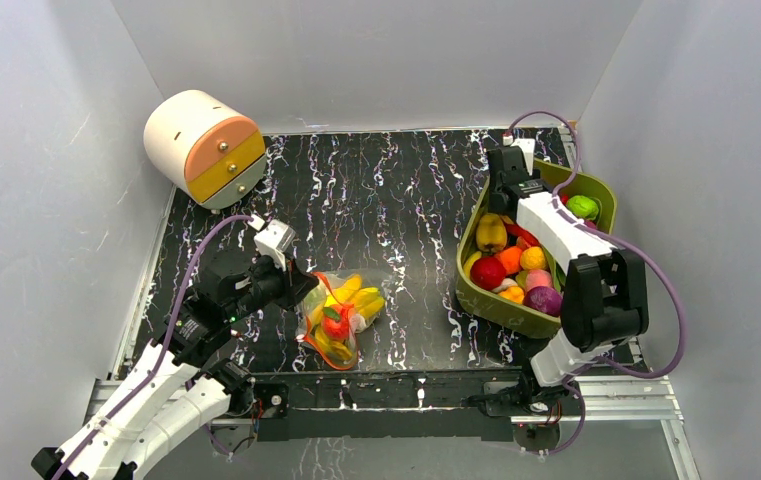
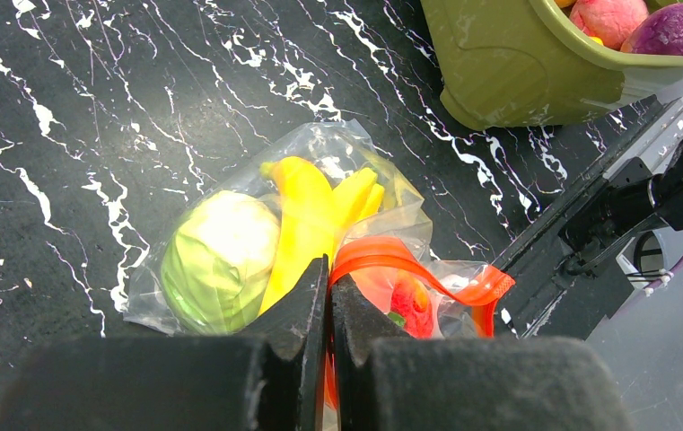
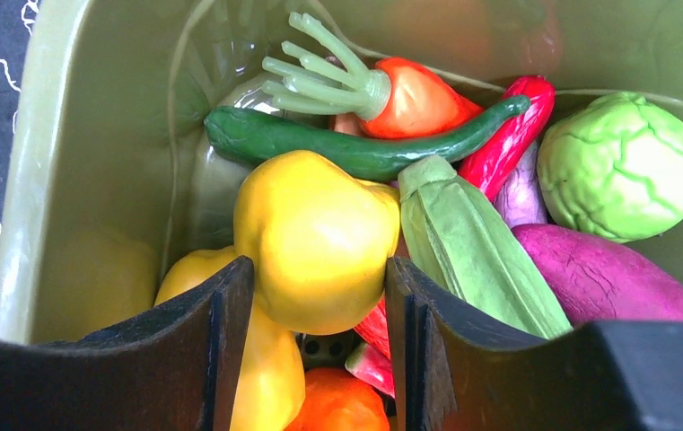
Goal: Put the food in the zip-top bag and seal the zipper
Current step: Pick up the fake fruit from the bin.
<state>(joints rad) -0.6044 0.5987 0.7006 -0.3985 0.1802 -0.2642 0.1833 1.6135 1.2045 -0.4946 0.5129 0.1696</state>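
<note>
The zip-top bag point(image 1: 341, 318) lies on the black marble table near the front, holding a green cabbage point(image 2: 221, 256), yellow bananas point(image 2: 306, 215) and a red fruit point(image 2: 412, 305). Its red-orange zipper point(image 2: 391, 256) loops up at the mouth. My left gripper point(image 2: 329, 269) is shut on that strip at the bag's edge. My right gripper point(image 3: 318, 267) reaches down into the olive-green tub point(image 3: 95, 135). Its two fingers press either side of a yellow bell pepper point(image 3: 319, 233), which rests on other toy food. From above, the right gripper point(image 1: 494, 212) hangs over the tub's left half.
The tub point(image 1: 516, 310) also holds a green chilli point(image 3: 364, 148), a green cabbage point(image 3: 623, 166), a purple sweet potato point(image 3: 607, 278) and several more. A round drawer unit point(image 1: 204, 148) stands at the back left. A metal rail point(image 1: 406, 395) runs along the front.
</note>
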